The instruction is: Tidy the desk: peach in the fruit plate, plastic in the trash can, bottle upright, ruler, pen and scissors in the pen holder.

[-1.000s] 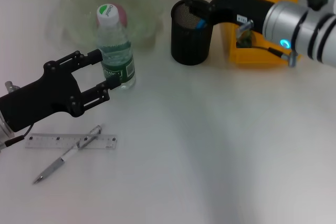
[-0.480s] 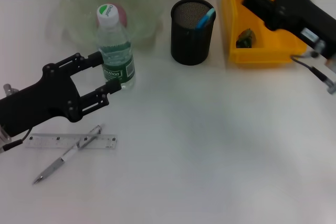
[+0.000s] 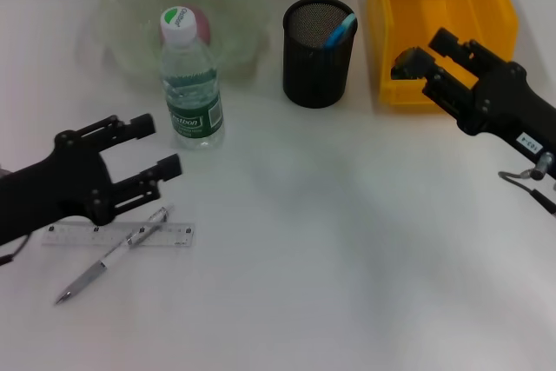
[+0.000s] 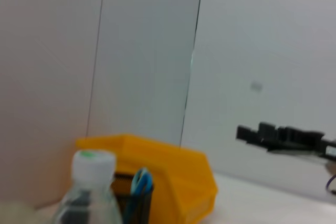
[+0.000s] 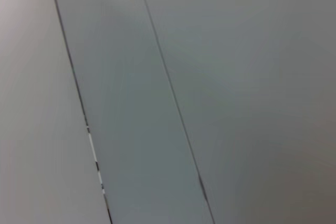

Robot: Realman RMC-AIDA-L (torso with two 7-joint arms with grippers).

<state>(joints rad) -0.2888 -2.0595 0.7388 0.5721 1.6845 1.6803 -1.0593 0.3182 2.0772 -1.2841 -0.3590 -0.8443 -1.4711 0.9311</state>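
— What do the arms look like?
— Both end in matte black, boxy hardware. The left claw [image 3: 153, 145] has two slim fingers built of linked bars with small round pivot screws.
— And the other?
— The right claw [image 3: 427, 59] is equally black, carries a small white label, and trails a thin dark cable.

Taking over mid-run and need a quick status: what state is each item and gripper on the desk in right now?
Bottle: upright, capped, beside the fruit plate.
Peach: in the fruit plate.
Pen holder: upright, blue-handled item inside.
Trash can: open-topped, upright.
Ruler: flat on the desk.
Pen: lying across the ruler.
Left gripper: open, empty, near the bottle.
Right gripper: empty, over the trash can's front.
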